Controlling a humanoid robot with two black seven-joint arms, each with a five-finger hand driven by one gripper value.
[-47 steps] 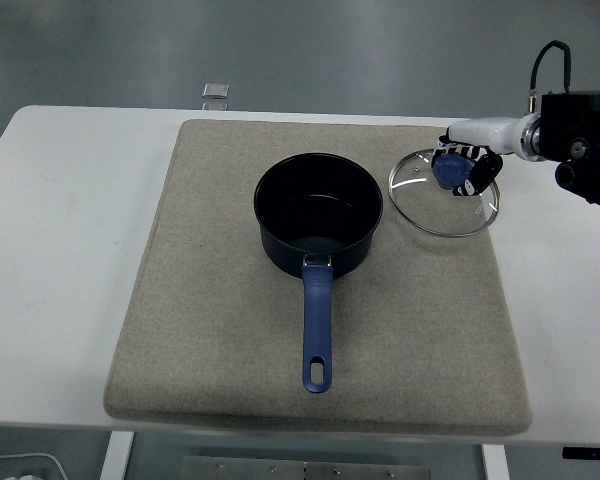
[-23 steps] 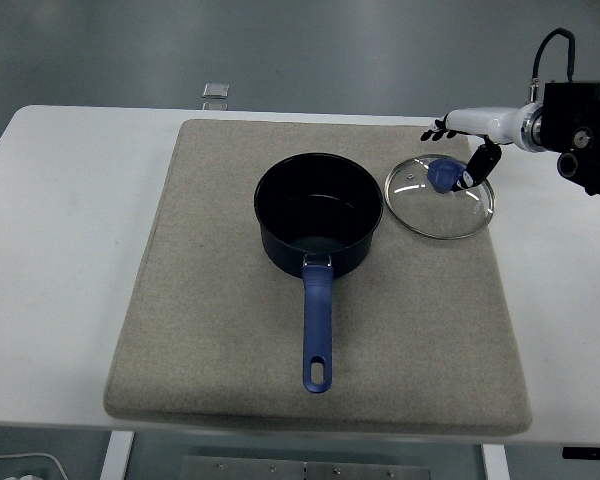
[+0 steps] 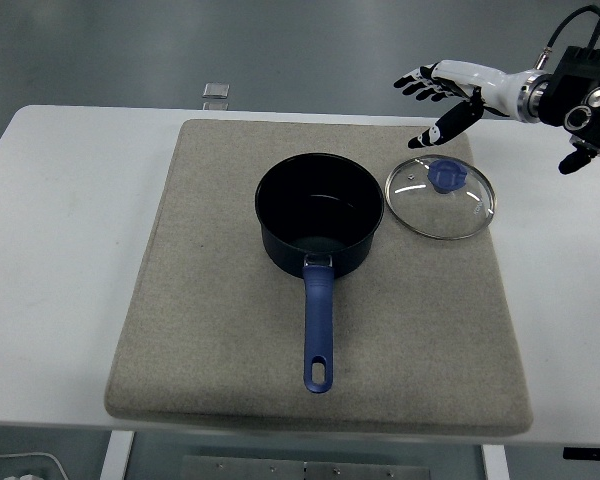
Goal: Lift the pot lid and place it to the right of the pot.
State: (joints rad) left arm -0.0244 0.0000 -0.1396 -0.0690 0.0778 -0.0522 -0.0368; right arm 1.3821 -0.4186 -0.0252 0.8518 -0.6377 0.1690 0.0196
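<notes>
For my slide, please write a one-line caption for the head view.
Glass lid lies flat on the mat, right of the open saucepan; the right hand hovers open above it.

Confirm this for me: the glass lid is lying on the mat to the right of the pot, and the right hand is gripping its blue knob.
Not quite. In the head view the lid does lie on the mat right of the pot, but the right hand is not gripping the knob; it is open, raised above and behind the lid, holding nothing.
</notes>
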